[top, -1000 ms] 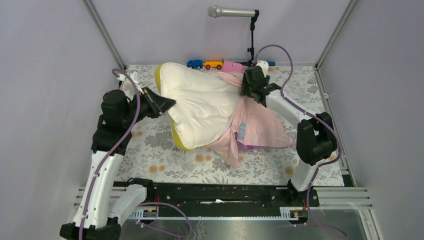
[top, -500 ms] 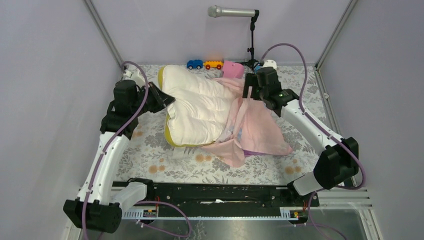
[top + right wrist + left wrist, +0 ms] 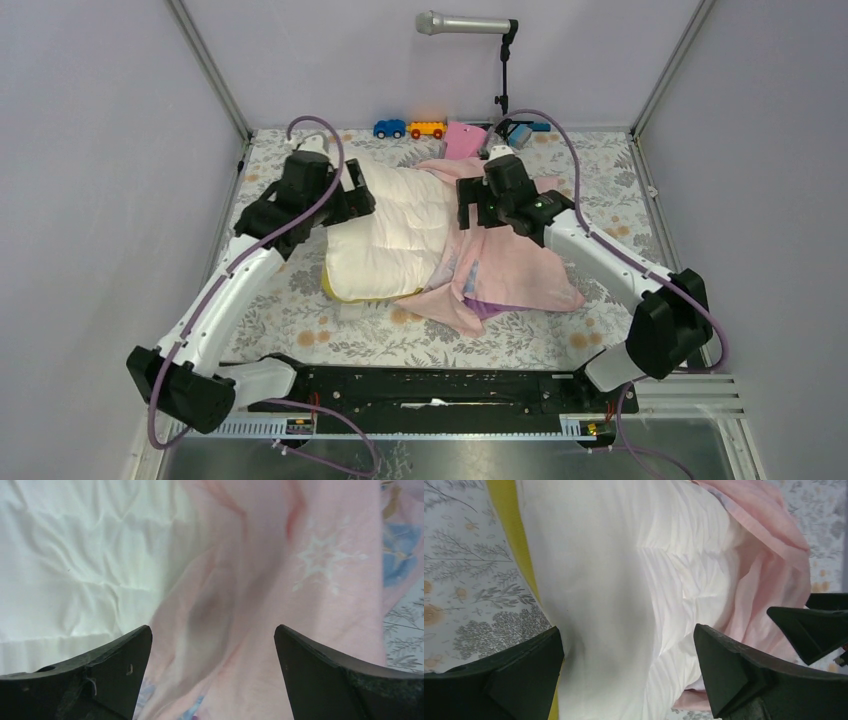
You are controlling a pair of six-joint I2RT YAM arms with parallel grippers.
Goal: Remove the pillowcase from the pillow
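Pillow [image 3: 390, 225]: white and quilted, lying in the middle of the overhead frame on the flowered worktop [image 3: 300, 320]. Its left part is bare and its right end is under pink cloth.
Yellow band [image 3: 335, 290]: shows along the pillow's lower left edge. In the left wrist view it runs down the upper left of the frame.
Pillowcase [image 3: 510, 270]: mostly turned pale pink side out. It is bunched over the right end of the pillow and spread across the worktop toward the lower right, with a strip of purple print at its lower edge.
Left arm [image 3: 240, 280]: reaches from the lower left up to the pillow's upper left corner.
Left jaws: apart. The wrist view shows one dark finger at each lower corner, with the white pillow filling the gap between them and the pink case beyond at right.
Right arm [image 3: 600, 255]: comes in from the lower right and ends over the seam where case meets pillow.
Right jaws: apart and hovering over the pink cloth. White quilting is at the upper left of the wrist view, and a faint snowflake print at the upper right.
Back edge: a blue toy car [image 3: 390, 128], an orange toy car [image 3: 427, 129] and a pink wedge [image 3: 462, 138] sit along the top of the worktop.
Microphone [image 3: 462, 23]: on a stand at the top centre.
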